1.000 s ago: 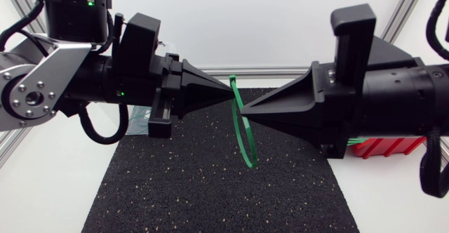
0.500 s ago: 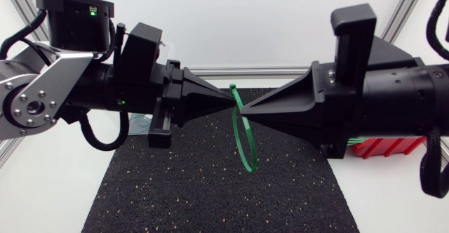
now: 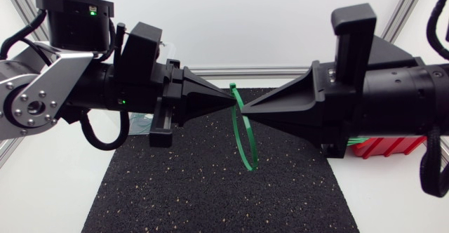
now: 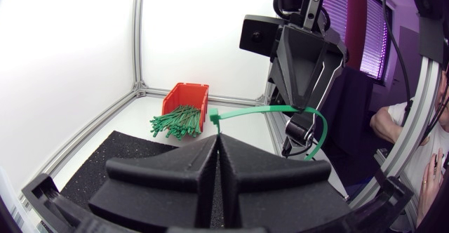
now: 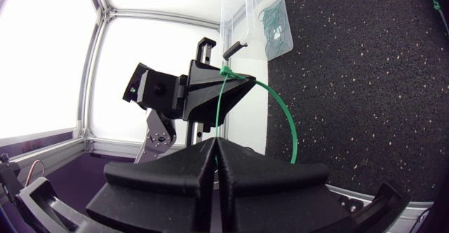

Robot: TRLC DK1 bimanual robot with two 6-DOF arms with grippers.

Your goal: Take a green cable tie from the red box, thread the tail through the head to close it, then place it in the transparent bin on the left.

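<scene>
A green cable tie [image 3: 243,145] hangs as a closed loop above the mat, between my two grippers. My left gripper [image 3: 232,101] is shut on it at the head end, and my right gripper [image 3: 247,114] is shut on the strap just beside it, so the tips nearly meet. In the left wrist view the tie [image 4: 245,111] arcs from my left gripper [image 4: 217,136] over to the right gripper [image 4: 300,115]. From my right gripper [image 5: 216,140] the tie [image 5: 280,117] curves out and down. The red box [image 4: 186,95] holds several green ties [image 4: 175,121]. The transparent bin [image 5: 235,15] contains looped ties.
A black speckled mat [image 3: 210,191] covers the middle of the white table. The red box [image 3: 382,147] shows partly under my right arm at the right. An aluminium frame rail [image 3: 245,70] runs along the back edge.
My left arm has dipped a little and its tip moved slightly down toward the right gripper. The right arm has kept still, and the loop has barely shifted.
</scene>
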